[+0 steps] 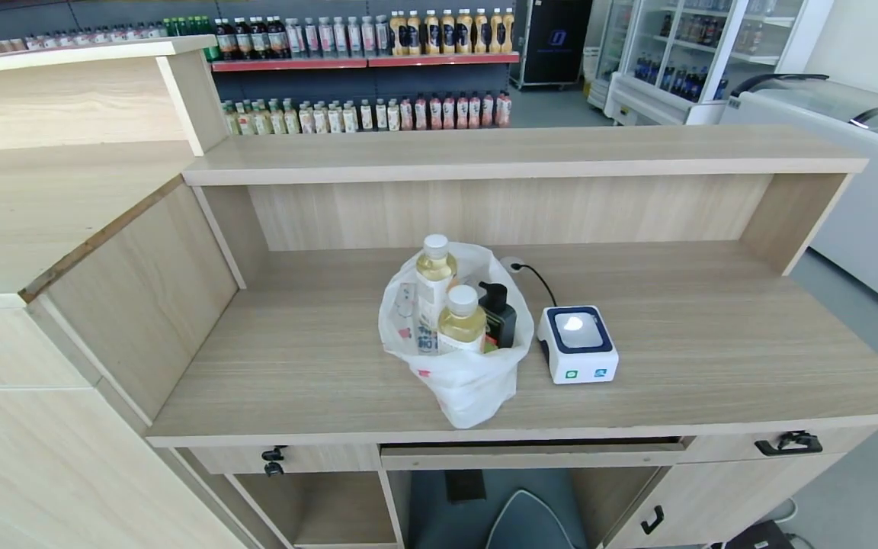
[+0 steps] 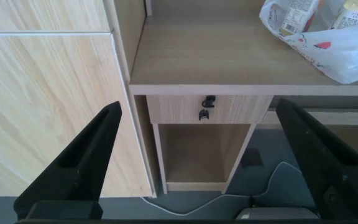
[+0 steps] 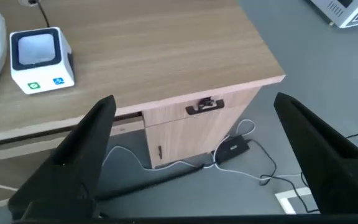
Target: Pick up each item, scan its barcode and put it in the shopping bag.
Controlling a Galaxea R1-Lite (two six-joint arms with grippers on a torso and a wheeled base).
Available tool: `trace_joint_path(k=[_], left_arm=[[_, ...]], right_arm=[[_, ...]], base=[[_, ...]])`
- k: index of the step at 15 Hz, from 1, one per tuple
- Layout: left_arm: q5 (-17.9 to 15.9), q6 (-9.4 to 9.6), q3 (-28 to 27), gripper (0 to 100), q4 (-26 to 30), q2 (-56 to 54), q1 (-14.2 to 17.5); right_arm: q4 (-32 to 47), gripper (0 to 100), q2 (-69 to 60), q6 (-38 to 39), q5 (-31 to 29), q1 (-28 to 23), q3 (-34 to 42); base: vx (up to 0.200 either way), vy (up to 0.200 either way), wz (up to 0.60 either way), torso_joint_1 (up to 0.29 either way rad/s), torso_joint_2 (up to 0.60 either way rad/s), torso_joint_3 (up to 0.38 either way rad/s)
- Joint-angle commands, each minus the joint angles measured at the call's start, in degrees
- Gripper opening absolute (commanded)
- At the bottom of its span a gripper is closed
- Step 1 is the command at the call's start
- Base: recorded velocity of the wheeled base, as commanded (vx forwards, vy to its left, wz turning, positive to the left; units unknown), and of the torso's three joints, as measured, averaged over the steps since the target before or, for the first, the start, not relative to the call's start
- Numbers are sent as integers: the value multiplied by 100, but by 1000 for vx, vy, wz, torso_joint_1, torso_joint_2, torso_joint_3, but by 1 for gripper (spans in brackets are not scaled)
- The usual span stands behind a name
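White plastic shopping bag [image 1: 477,389] stands touching the barcode scanner's [image 1: 577,343] left side on the wooden counter [image 1: 713,343]. It holds a tall drink bottle [image 1: 436,286], a shorter drink bottle [image 1: 462,320] and a black bottle [image 1: 498,314] nearest the scanner. Everything seems bagged, so the arms are best kept away from the scanner and bag. The left gripper [image 2: 197,104] and right gripper [image 3: 194,98] hang higher than the scanner, spread wide and holding nothing.

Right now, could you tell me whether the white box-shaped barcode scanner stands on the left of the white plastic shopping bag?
No, in the head view the scanner sits to the right of the bag.
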Motion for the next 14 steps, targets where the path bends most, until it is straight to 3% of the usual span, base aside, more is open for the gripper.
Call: trace_joint_path(k=[1, 3, 4, 6, 14], left_arm=[[0, -4, 0, 100, -1, 0, 0], [0, -4, 0, 100, -1, 0, 0], [0, -4, 0, 100, -1, 0, 0], [0, -4, 0, 100, -1, 0, 0], [0, -4, 0, 100, -1, 0, 0]], right_arm=[[-575, 100, -1500, 155, -32, 473, 1489], [-1032, 100, -2150, 120, -32, 851, 2359], [-988, 100, -2431, 102, -23, 930, 2447], [-197, 100, -3029, 190, -23, 930, 2447], [111, 100, -3055, 489, -67, 1422, 2447]], base=[[0, 0, 0, 0, 0, 0], [0, 0, 0, 0, 0, 0], [0, 0, 0, 0, 0, 0], [0, 0, 0, 0, 0, 0], [0, 0, 0, 0, 0, 0]])
